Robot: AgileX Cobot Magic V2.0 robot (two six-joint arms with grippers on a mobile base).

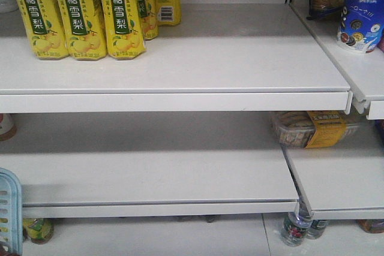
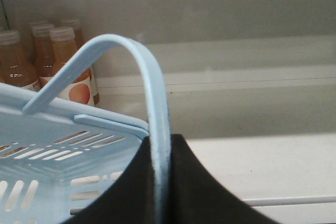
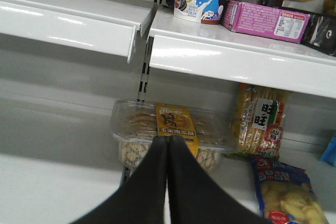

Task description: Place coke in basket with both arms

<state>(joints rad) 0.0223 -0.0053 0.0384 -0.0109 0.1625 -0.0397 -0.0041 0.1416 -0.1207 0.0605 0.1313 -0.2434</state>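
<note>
Coke is in no view, so the task looks barely begun: the left gripper (image 2: 160,182) is clamped on the basket's (image 2: 47,145) handle (image 2: 152,93) before the shelf edge, and the right gripper (image 3: 168,145) hangs empty, jaws pressed together.

You see a light blue slotted basket (image 2: 47,129), yellow cartons (image 1: 78,13) with green labels, white shelves (image 1: 180,64), and a pink box (image 3: 265,20).
</note>
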